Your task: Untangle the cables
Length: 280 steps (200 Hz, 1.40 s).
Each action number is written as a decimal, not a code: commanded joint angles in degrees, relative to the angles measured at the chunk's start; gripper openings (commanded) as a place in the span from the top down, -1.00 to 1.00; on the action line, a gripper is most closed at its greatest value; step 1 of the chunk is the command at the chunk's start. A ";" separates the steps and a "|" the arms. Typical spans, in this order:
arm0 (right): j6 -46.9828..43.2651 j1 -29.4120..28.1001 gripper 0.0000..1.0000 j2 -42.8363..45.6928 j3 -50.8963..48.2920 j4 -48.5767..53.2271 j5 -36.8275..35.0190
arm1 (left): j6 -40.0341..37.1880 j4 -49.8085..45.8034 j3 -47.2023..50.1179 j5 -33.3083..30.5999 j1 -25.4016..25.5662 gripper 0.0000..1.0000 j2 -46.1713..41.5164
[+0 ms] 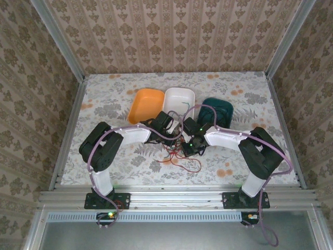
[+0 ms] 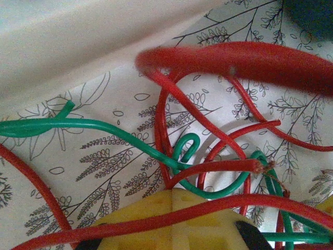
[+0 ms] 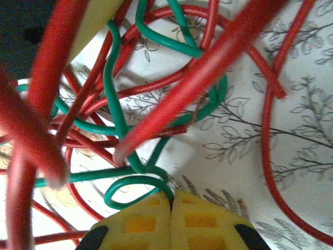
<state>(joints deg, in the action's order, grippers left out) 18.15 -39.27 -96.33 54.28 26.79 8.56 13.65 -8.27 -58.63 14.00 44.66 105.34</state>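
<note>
Your cables [image 1: 179, 158] lie knotted in one heap near the white tray [image 1: 174, 99], but a green one lies in that tray; left hand [image 2: 171, 195] is clamped shut, right hand [image 3: 170, 200] pinches a green cable [image 3: 132, 182].

Tangle we cannot fully read
From above we find the cables [image 1: 179, 156] too small to tell apart; close up, the nearest red cable [image 2: 244, 60] blurs, and most strands run off the picture edges.

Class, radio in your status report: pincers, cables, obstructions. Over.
Left pincer shut, red cable at tips. Right pincer shut on green cable. Cables tangled between pincers.
</note>
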 commanded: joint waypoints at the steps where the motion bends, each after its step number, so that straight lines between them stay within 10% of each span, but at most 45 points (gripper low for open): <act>1: 1.13 -0.56 0.95 6.67 -2.18 -1.49 -5.96 | -1.48 -5.97 1.31 -0.76 1.69 1.00 4.03; 166: 11.23 15.99 0.98 40.47 -14.78 -1.78 -16.31 | -0.40 -1.86 7.88 -1.84 2.25 1.00 8.54; 233: 10.90 24.48 0.94 44.01 -14.26 -0.69 -8.75 | -0.08 -0.56 12.69 -3.18 1.17 1.00 6.69; 280: 1.96 14.96 0.91 36.71 -10.34 3.68 2.90 | -0.29 3.45 15.34 0.41 0.96 0.83 -2.32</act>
<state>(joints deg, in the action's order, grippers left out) 25.08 -18.33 -56.18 41.30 27.64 4.71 13.28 9.30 -48.66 14.79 45.76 103.48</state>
